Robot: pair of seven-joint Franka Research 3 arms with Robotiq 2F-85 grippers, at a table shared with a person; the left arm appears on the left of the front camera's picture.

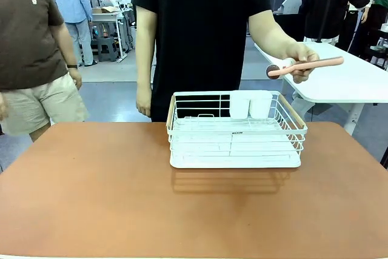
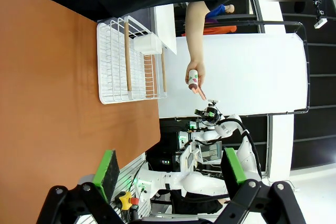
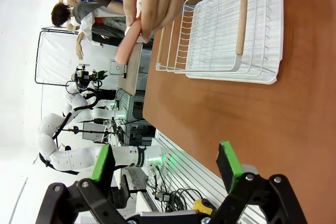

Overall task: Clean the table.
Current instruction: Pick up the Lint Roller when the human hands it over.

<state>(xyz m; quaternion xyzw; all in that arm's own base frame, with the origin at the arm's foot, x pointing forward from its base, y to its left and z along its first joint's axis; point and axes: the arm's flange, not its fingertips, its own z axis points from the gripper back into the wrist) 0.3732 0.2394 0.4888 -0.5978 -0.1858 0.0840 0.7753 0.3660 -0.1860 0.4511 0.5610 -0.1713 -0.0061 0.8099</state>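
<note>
The reddish-brown table [image 1: 91,192] carries a white wire rack [image 1: 236,144] near its far middle. Behind it a person in black stands holding a pink-handled tool with a dark head [image 1: 306,66] in one hand, above and right of the rack. My left gripper [image 2: 170,171] hovers open off the table's [image 2: 52,103] edge with nothing between its green pads; the rack [image 2: 131,61] lies well ahead. My right gripper [image 3: 164,163] is open too, holding nothing, with the table [image 3: 252,124], the rack [image 3: 226,35] and the pink tool [image 3: 126,51] beyond it.
A white cup holder [image 1: 250,104] sits in the rack's far right corner. A white-topped table [image 1: 345,83] stands behind at the right. Another person in a brown shirt [image 1: 30,47] stands at the far left corner.
</note>
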